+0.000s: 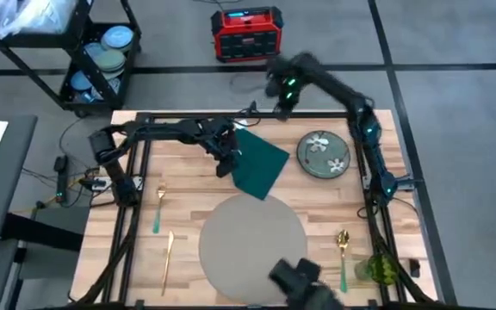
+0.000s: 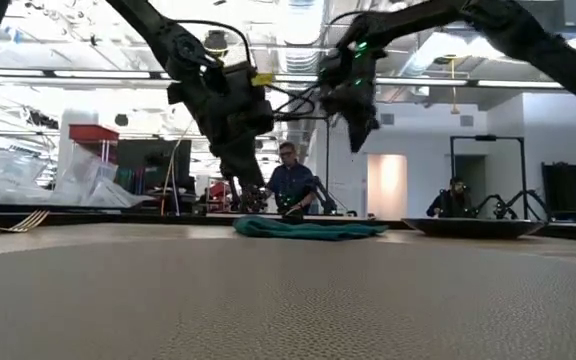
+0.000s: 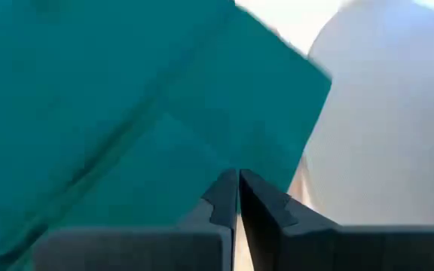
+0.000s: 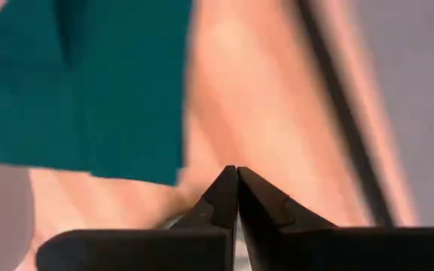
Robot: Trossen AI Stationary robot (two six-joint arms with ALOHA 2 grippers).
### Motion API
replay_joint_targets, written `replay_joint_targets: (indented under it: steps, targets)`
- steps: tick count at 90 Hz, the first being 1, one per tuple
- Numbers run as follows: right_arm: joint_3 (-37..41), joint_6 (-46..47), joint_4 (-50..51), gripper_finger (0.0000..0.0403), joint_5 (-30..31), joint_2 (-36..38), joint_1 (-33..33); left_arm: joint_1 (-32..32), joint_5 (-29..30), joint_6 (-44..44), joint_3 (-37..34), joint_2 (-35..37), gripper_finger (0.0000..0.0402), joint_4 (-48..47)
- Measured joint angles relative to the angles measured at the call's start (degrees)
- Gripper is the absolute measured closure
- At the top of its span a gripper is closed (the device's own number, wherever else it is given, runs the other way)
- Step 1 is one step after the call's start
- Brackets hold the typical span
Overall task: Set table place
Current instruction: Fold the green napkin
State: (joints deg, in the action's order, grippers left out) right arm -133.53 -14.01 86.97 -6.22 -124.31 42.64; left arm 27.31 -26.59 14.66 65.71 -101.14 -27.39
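Note:
A dark green napkin (image 1: 259,162) lies flat on the wooden table (image 1: 188,185), and its near corner reaches the far rim of the round grey placemat (image 1: 252,248). My left gripper (image 1: 225,168) is shut and stands low over the napkin's left edge (image 3: 164,150); in the low view the left gripper (image 2: 251,205) shows just above the napkin (image 2: 308,229). My right gripper (image 1: 281,105) is shut and raised high over the table's far edge, holding nothing. In its wrist view the right gripper (image 4: 236,172) looks down on the napkin (image 4: 89,83). My left gripper points down at the napkin's left part (image 3: 202,143) with its fingers shut. I cannot tell whether the fingertips touch the cloth. Nothing shows between them.
A grey-green flowered plate (image 1: 324,155) sits right of the napkin. A fork (image 1: 158,209) and a knife (image 1: 168,258) lie left of the placemat, a spoon (image 1: 343,250) and a green glass (image 1: 377,269) to its right. A cart of dishes (image 1: 102,60) stands beyond the far left corner.

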Motion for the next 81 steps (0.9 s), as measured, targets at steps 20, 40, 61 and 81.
replay_joint_targets:
  steps: [20, 40, 61, 81]
  targets:
    - [-0.09, 0.12, -0.47, 0.0389, -4.69, 9.91, 4.62, 0.04, 8.86, 14.66, 14.02, -5.59, 0.0366, -13.13]
    - [-0.1, 0.01, 0.56, 0.0348, -4.64, 15.84, 5.59, 1.23, 8.9, 19.63, 29.1, -19.22, 0.0322, -28.51]
    - [-0.07, -0.65, 2.67, 0.034, -4.59, 18.03, 5.46, 1.4, 10.75, 26.05, 34.75, -22.5, 0.0283, -34.55]
    - [-0.07, -1.31, 3.07, 0.034, -4.5, 17.9, 5.46, 1.47, 10.61, 28.7, 33.34, -22.82, 0.0279, -36.86]
